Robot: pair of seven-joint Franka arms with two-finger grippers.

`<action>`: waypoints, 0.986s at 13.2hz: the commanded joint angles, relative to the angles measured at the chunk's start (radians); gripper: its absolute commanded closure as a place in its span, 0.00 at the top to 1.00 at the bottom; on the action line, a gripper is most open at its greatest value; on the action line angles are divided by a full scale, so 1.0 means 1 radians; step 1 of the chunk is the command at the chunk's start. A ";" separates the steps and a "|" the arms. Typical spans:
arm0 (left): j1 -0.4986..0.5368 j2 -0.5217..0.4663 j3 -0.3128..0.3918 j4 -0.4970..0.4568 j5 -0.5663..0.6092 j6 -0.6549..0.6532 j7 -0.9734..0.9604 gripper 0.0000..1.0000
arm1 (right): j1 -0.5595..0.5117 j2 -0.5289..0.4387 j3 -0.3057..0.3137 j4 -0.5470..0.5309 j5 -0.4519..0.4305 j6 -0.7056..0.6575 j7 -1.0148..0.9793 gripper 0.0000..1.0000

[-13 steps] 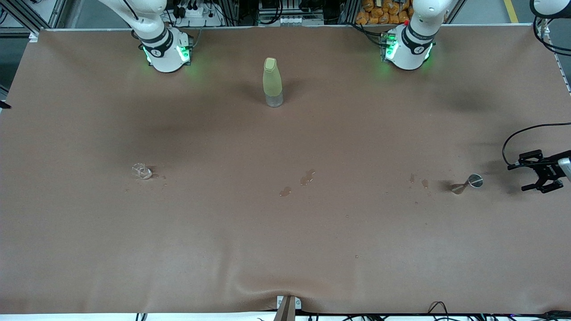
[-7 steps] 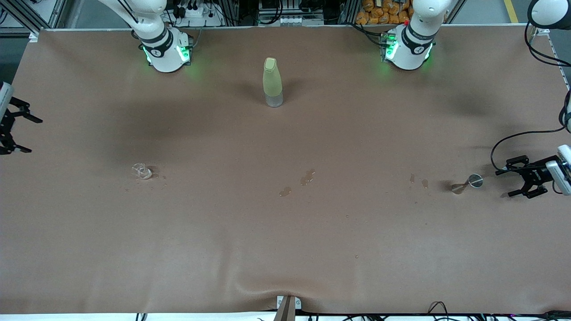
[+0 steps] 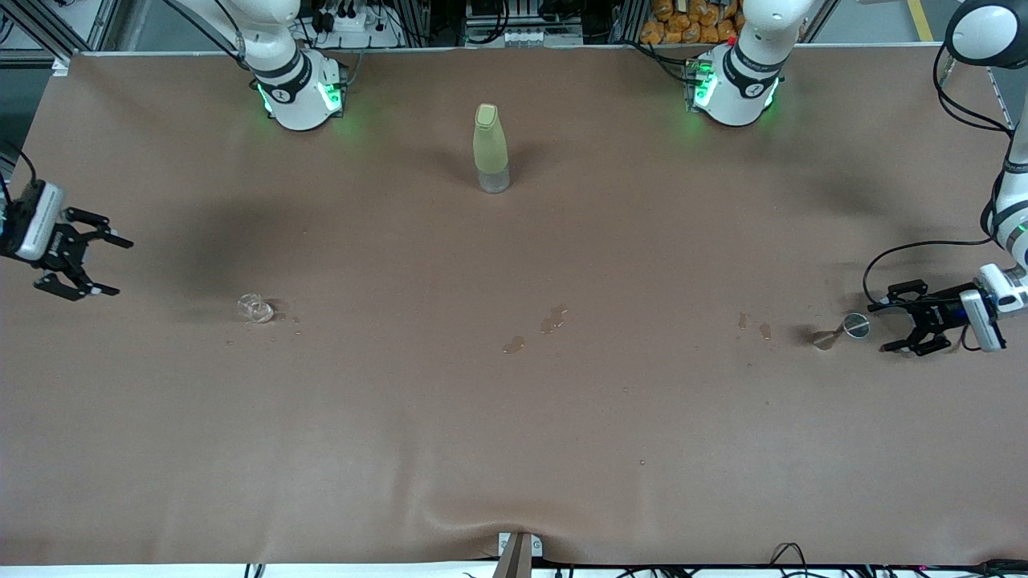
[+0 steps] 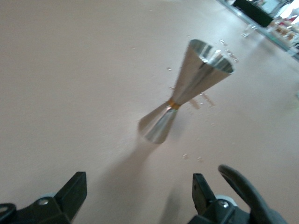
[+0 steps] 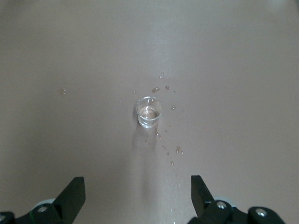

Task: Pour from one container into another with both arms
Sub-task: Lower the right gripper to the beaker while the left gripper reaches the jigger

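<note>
Silver metal cup [image 3: 842, 331] stands near the table [image 3: 514, 449] edge at the left arm's end; left gripper [image 3: 886, 325] just beside it, jaws wide, empty. Glass cup [image 3: 255, 308] toward the right arm's end; right gripper [image 3: 112, 265] near that edge, spread wide, empty.

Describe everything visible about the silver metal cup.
The silver metal cup is shiny and hourglass-shaped: two cones joined at a narrow waist with a thin gold band. It stands upright on the brown table, wide round mouth up, toward the left arm's end. Nothing touches it; the left pincer hangs open beside it.
</note>
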 commanded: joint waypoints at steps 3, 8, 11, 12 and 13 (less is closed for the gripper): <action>-0.005 0.010 -0.004 0.011 -0.005 -0.049 0.026 1.00 | -0.019 0.128 -0.026 0.004 0.190 -0.072 -0.170 1.00; -0.008 0.014 -0.005 0.010 -0.005 -0.109 0.045 1.00 | -0.062 0.266 -0.029 0.006 0.358 -0.137 -0.353 1.00; -0.022 0.031 -0.007 0.011 -0.017 -0.118 0.100 1.00 | -0.089 0.341 -0.029 0.009 0.442 -0.175 -0.462 1.00; -0.022 0.046 -0.007 0.016 -0.020 -0.145 0.115 1.00 | -0.094 0.365 -0.029 0.010 0.470 -0.189 -0.494 1.00; -0.022 0.053 -0.007 0.016 -0.029 -0.156 0.130 1.00 | -0.099 0.387 -0.029 0.014 0.491 -0.201 -0.519 1.00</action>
